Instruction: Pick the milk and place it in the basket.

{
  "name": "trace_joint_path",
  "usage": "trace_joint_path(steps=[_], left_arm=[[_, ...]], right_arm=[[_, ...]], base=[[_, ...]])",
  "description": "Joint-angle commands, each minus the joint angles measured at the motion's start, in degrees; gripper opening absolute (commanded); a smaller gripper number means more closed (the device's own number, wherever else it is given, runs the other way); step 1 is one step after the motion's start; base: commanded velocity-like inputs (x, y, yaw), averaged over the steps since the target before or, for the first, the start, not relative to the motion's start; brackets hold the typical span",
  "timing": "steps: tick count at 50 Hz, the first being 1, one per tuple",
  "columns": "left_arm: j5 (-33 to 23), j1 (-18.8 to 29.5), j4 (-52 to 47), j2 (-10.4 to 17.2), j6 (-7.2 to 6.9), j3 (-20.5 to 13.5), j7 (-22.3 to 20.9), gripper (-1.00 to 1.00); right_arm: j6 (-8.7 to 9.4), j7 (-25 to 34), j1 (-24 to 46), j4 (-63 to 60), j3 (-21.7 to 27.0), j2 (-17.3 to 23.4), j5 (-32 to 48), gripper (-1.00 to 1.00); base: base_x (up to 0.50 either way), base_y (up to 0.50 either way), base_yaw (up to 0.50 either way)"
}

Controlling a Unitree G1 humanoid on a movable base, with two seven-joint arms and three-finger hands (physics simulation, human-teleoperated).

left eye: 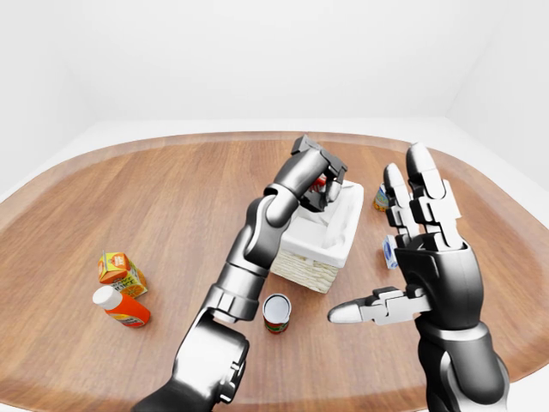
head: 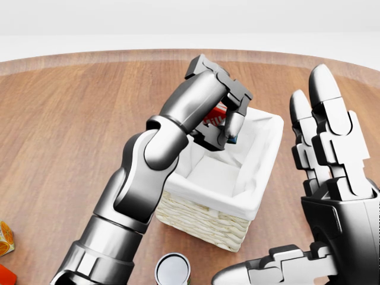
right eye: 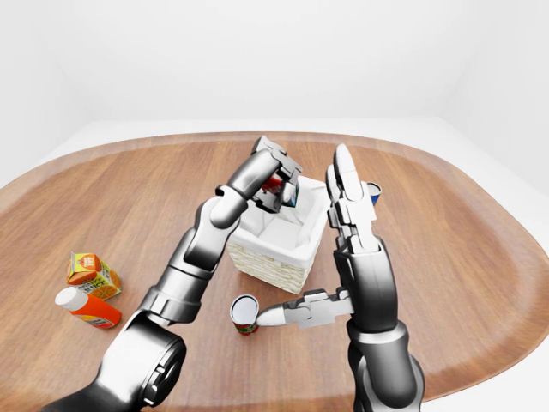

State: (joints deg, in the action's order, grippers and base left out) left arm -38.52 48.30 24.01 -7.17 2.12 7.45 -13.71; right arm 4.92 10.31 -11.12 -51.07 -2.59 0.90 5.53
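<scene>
The left robot hand [head: 222,116] grips the red milk carton [head: 214,116], fingers closed round it, just above the open white-lined basket [head: 202,217] on the wooden worktop [left eye: 171,197]. The right robot hand [head: 323,154] stands beside the basket, fingers spread and upright. A can [left eye: 276,311] sits near the basket.

— What sort of room is it?
— Bare and white. Plain white walls [left eye: 257,60] meet in corners at the upper left and upper right of the left-eye view, and a pale floor [left eye: 129,130] shows along the table's far edge.
— Any furniture?
— Just one big rectangular wooden table [left eye: 129,197] with a lighter rim, filling most of the view.
— And the light?
— Soft and even, with faint shadows on the wood
</scene>
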Motion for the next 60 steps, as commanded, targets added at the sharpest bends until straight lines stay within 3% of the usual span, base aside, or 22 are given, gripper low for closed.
trace_joint_path(steps=[1,9,31,44,52,53,54,60], left_arm=[[1.49,4.92,9.03,0.53,2.88,-1.32,5.94,-1.0],[3.22,9.57,18.25,0.86,2.88,-2.18,9.38,-1.0],[3.89,11.16,31.12,0.83,2.88,-2.47,15.1,-1.0],[4.83,11.48,32.55,0.17,2.88,-2.71,16.3,-1.0],[9.44,13.49,33.78,-0.04,2.88,-4.55,20.88,-1.0],[10.62,13.93,33.69,0.04,2.88,-5.04,21.68,-0.53],[11.47,14.26,33.58,0.2,2.88,-5.19,22.12,1.0],[15.76,15.62,32.06,0.93,2.88,-5.88,24.81,1.0]], right_arm=[[-0.09,-0.14,-0.27,0.3,-0.47,0.05,0.14,1.0],[-0.5,-0.26,-0.37,0.6,-0.49,0.13,0.08,1.0],[-1.19,-0.37,-1.01,0.87,-0.97,0.12,0.29,1.0],[-0.92,-0.28,-0.89,0.69,-0.69,0.16,0.05,1.0],[-0.26,-0.16,-0.6,0.13,-0.67,0.18,0.12,1.0],[-0.22,-0.15,-0.55,0.1,-0.62,0.18,0.13,1.0],[-0.23,-0.15,-0.5,0.16,-0.59,0.16,0.1,1.0],[-0.21,-0.13,-0.37,0.26,-0.68,0.14,0.16,1.0]], base=[[0.0,0.0,0.0],[0.0,0.0,0.0],[0.0,0.0,0.0],[0.0,0.0,0.0],[0.0,0.0,0.0],[0.0,0.0,0.0],[0.0,0.0,0.0],[0.0,0.0,0.0]])
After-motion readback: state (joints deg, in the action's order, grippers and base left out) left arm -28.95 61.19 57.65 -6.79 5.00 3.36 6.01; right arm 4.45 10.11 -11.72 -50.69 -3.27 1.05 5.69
